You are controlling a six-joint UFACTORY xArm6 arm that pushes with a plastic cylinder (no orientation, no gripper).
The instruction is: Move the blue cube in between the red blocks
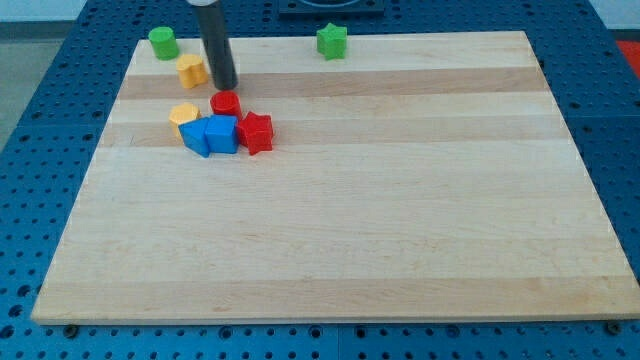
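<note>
The blue cube sits in a tight cluster at the view's upper left. A red cylinder touches its top edge and a red star block touches its right side. A second blue block, of unclear shape, is pressed against its left. A yellow hexagonal block sits just above that one. My tip is just above the red cylinder, close to it, to the right of a yellow-orange block.
A green cylinder stands near the board's top left corner. A green star block stands at the top edge near the middle. The wooden board lies on a blue perforated table.
</note>
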